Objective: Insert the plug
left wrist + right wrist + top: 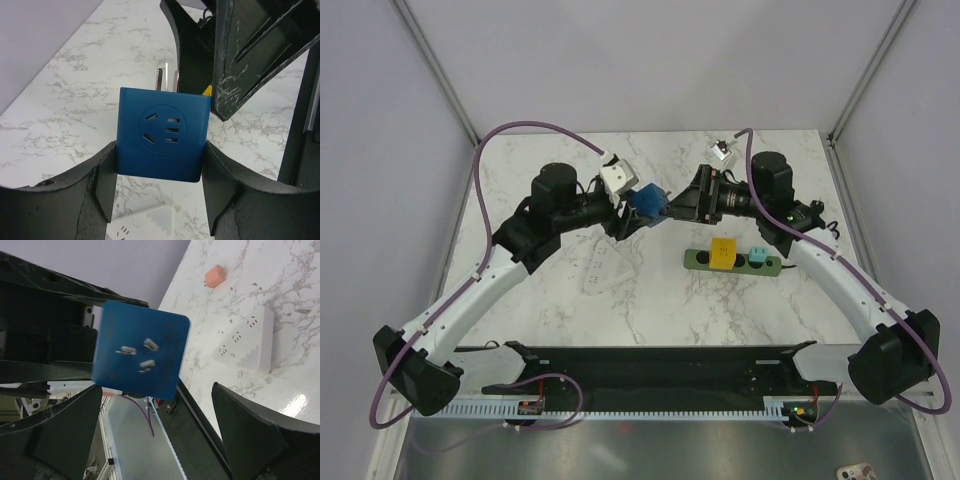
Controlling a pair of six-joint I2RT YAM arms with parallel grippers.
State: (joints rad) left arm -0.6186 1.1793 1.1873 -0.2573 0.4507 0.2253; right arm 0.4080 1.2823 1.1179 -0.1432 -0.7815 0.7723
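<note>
The yellow plug (723, 252) sits on top of the dark green socket strip (696, 260), right of centre; a sliver of the yellow plug (207, 90) shows in the left wrist view. My left gripper (638, 208) is shut on a blue cube plug (648, 200), held above the table with its prongs pointing away. In the left wrist view the fingers (106, 180) clamp the blue cube (162, 132) on both sides. My right gripper (682, 205) is open and faces the pronged side of the blue cube (142, 355), its fingers (245, 425) spread to either side, not touching.
A teal plug (758, 254) sits on the green strip to the right of the yellow one. A white power strip (605, 268) lies below the left gripper and also shows in the right wrist view (245, 342). A small pink block (215, 276) lies beyond it. A black tray (640, 370) runs along the near edge.
</note>
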